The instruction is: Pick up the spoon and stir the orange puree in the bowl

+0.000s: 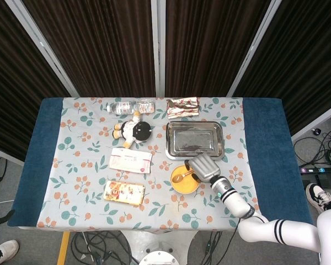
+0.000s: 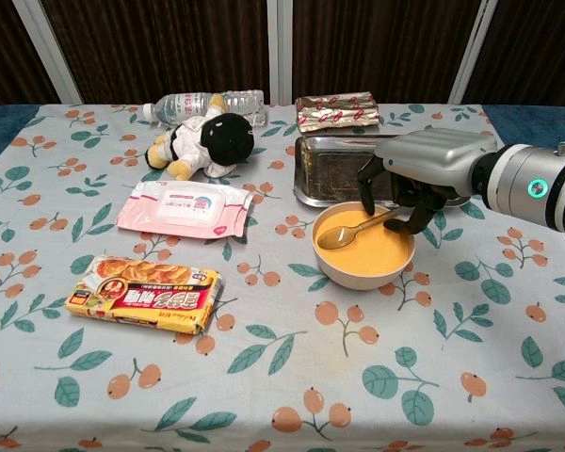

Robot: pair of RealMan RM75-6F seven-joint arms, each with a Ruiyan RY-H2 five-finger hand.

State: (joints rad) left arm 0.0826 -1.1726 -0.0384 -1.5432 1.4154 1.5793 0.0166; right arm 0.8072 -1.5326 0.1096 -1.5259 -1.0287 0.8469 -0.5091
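Spoon [image 2: 347,231] gripped by right hand [image 2: 410,179], fingers curled on handle, its tip in puree [image 2: 367,250] inside bowl [image 2: 358,276] near table's right front. Stirring underway; next, sweep round without tipping bowl.

Even, bright overhead light; shadows soft and short; both views sharp, with faint glare on the metal tray [image 2: 331,174].

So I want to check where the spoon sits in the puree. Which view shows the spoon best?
The chest view: the spoon appears large from the side, its scoop over the puree and its handle running to the right robot hand. The head view shows only a small spoon from above.
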